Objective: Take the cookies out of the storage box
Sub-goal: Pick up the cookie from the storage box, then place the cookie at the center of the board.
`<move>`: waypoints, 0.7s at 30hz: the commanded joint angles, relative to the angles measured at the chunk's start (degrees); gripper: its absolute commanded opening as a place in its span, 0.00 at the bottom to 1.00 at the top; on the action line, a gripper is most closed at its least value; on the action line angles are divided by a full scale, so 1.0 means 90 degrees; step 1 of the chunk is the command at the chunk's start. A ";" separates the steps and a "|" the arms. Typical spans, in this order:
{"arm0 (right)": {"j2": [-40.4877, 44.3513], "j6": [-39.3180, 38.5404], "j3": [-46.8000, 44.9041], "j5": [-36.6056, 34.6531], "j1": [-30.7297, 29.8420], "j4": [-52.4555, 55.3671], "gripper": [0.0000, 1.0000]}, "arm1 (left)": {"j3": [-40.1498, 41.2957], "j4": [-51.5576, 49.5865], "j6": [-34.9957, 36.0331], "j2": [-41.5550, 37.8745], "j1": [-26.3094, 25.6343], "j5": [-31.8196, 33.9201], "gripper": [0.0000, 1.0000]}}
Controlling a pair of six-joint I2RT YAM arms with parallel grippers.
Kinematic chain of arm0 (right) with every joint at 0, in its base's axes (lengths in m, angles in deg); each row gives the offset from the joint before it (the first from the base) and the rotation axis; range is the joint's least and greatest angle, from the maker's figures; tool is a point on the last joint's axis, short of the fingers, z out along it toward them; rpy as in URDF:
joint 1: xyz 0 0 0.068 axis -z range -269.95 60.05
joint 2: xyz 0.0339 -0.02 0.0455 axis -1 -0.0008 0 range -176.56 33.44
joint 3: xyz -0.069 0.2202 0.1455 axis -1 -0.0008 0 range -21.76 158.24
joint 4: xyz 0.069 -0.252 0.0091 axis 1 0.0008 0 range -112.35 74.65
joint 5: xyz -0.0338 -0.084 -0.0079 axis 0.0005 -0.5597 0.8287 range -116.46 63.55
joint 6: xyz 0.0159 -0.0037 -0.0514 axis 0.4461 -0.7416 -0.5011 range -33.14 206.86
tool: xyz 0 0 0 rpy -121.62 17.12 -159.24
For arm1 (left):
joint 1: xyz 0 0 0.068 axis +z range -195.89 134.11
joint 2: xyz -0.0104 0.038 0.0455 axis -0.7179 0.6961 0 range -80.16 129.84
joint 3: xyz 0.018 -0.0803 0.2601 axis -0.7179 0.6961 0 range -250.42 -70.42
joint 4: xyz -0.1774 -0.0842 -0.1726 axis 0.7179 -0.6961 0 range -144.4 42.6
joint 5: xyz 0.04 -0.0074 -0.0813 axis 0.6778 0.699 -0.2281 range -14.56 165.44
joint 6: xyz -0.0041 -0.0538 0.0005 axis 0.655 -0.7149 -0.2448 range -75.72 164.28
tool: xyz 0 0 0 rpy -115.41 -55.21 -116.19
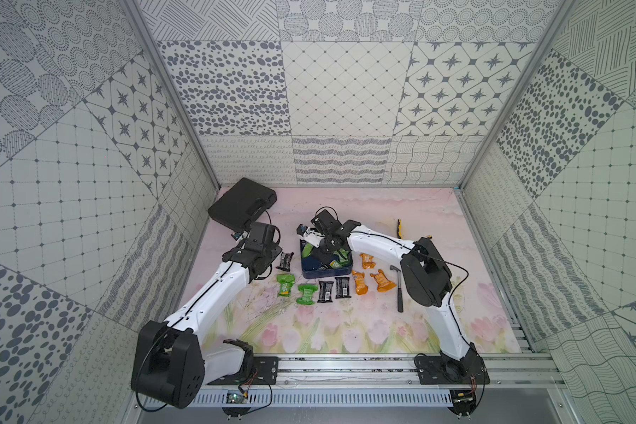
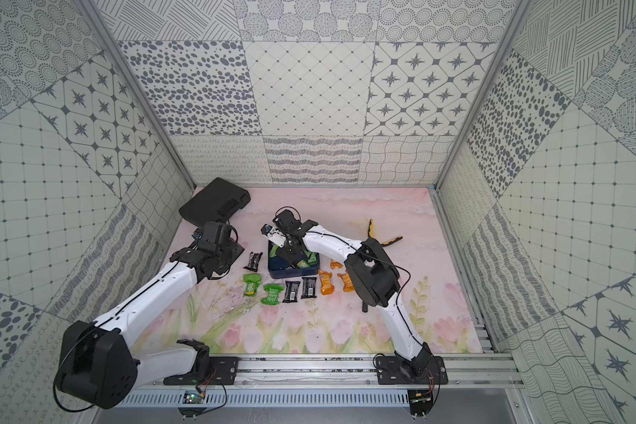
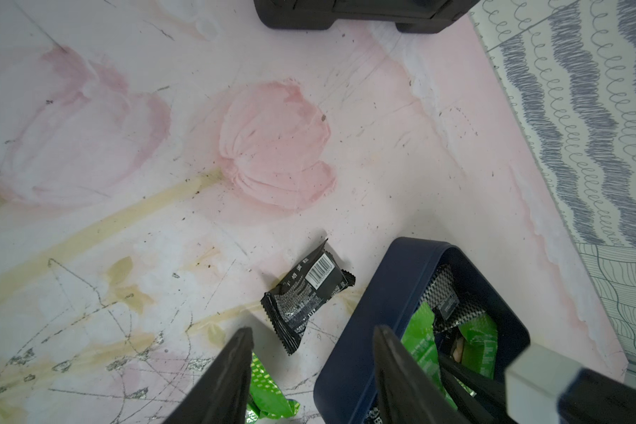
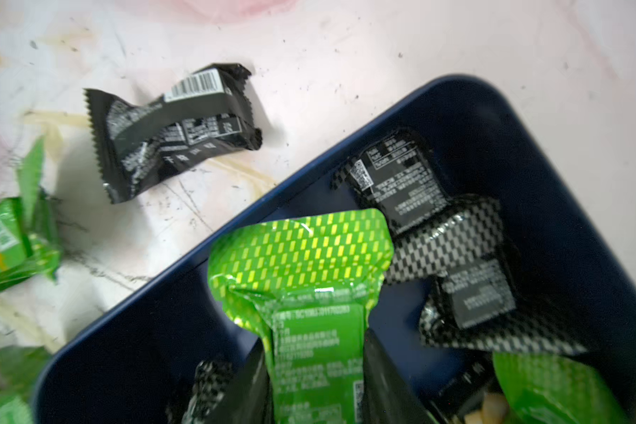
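The right gripper point(image 4: 316, 367) has its jaws pressed onto the body of a green packet point(image 4: 302, 264), the flared seal sticking out free beyond the tips; the filled middle probably gives a firmer hold than thin foil. It reaches down inside the storage box point(image 4: 529, 154), with two black checkered packets point(image 4: 401, 183) just beside the held one and more green under them. The left gripper point(image 3: 313, 330) hangs with jaws spread and empty over the table left of the box, near a lone black packet point(image 3: 307, 290), probably so as not to crowd the other arm. A row of cookies point(image 1: 325, 291) lies along the near side of the box, grouped green, black, orange; a hammer point(image 1: 399, 290) lies at its right end.
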 commanded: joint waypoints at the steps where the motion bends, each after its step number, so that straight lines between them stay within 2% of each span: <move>1: 0.0740 0.0106 -0.0451 0.0114 -0.0048 -0.0582 0.21 | -0.0139 0.0049 0.0486 -0.0035 0.0048 0.0104 0.57; 5: 0.1324 0.0408 -0.1038 -0.0043 -0.0037 -0.0912 0.21 | -0.0216 0.0360 0.0870 -0.0054 0.0044 -0.0004 0.58; 11: 0.2205 0.1733 -0.2076 -0.1154 0.0114 -0.1419 0.21 | -0.0432 0.0523 0.1329 0.0069 0.0043 -0.0295 0.58; 15: 0.2661 0.2691 -0.2718 -0.1719 0.0448 -0.1415 0.20 | -0.0594 0.0496 0.1408 0.0194 0.0018 -0.0356 0.58; 21: 0.3187 0.3675 -0.3564 -0.1934 0.1165 -0.1414 0.21 | -0.0853 0.0369 0.1467 0.0471 -0.0298 -0.0296 0.58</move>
